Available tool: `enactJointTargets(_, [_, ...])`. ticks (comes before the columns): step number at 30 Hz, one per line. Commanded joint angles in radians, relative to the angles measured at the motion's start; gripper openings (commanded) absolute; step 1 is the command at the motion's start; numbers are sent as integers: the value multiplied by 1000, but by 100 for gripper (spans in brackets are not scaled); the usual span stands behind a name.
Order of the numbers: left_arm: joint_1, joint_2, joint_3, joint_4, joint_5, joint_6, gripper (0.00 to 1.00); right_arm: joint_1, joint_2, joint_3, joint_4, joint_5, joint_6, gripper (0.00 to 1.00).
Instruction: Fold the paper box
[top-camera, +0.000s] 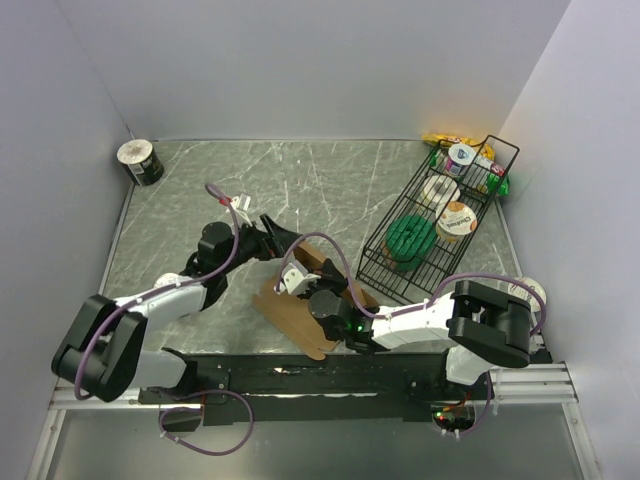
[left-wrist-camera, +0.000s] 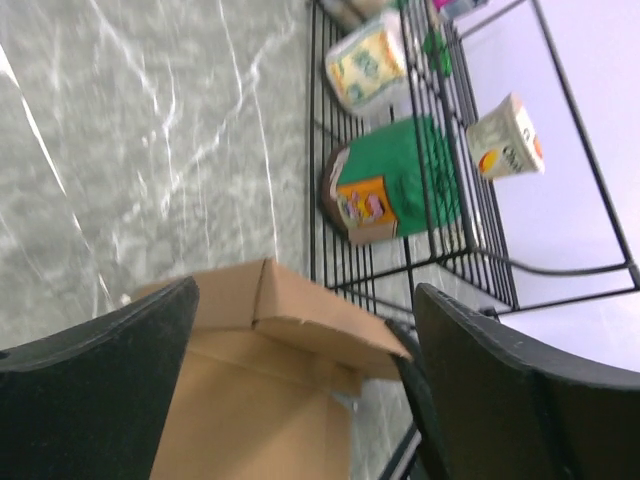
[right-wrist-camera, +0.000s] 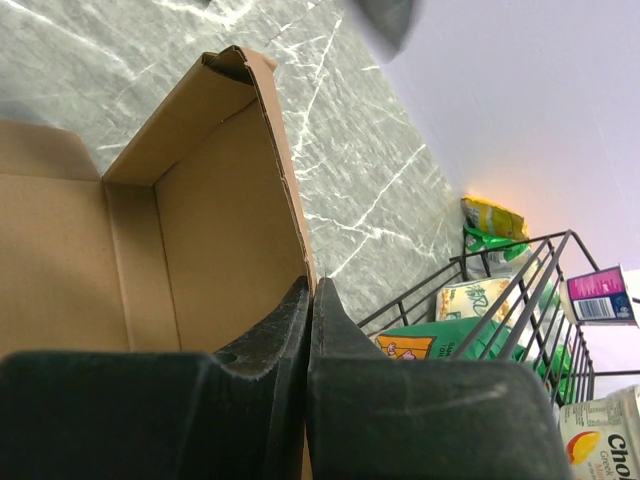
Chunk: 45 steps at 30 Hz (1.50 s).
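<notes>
The paper box (top-camera: 293, 322) is plain brown cardboard, partly folded, lying on the marble table between both arms. One side wall stands upright in the right wrist view, where the paper box (right-wrist-camera: 210, 200) shows its inside corner. My right gripper (right-wrist-camera: 310, 285) is shut, pinching the top edge of that wall. From above, the right gripper (top-camera: 312, 285) sits at the box's far edge. My left gripper (top-camera: 282, 243) hangs wide open at the box's far corner. In the left wrist view, the left gripper (left-wrist-camera: 305, 300) straddles a folded corner flap of the paper box (left-wrist-camera: 260, 330) without touching it.
A black wire basket (top-camera: 372, 250) stands just right of the box, holding a green pack (top-camera: 410, 240), rolls and yogurt cups. Snack bags (top-camera: 450, 140) lie behind it. A tin (top-camera: 140, 162) sits in the far left corner. Grey walls enclose the table.
</notes>
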Motion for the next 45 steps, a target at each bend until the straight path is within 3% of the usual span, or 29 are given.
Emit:
enactJointTargets(1, [4, 38, 25, 65, 87, -33, 90, -1, 22, -27, -124, -91, 131, 0])
enactJointTargets(20, [6, 180, 40, 142, 62, 0, 61, -2, 24, 2, -179, -94, 165, 2])
enactJointTargets(28, [17, 239, 51, 178, 78, -7, 42, 1, -27, 8, -249, -100, 213, 31])
enactJointTargets(33, [23, 269, 50, 211, 91, -12, 38, 7, -62, 4, -277, -101, 243, 47])
enactJointTargets(36, [23, 278, 50, 211, 96, -9, 37, 11, -82, 13, -314, -108, 276, 68])
enactJointTargets(39, [23, 282, 50, 200, 98, 0, 35, 18, -123, 40, -389, -130, 335, 82])
enactJointTargets(45, [23, 273, 48, 169, 96, 30, 35, 16, -220, 161, -631, -265, 518, 87])
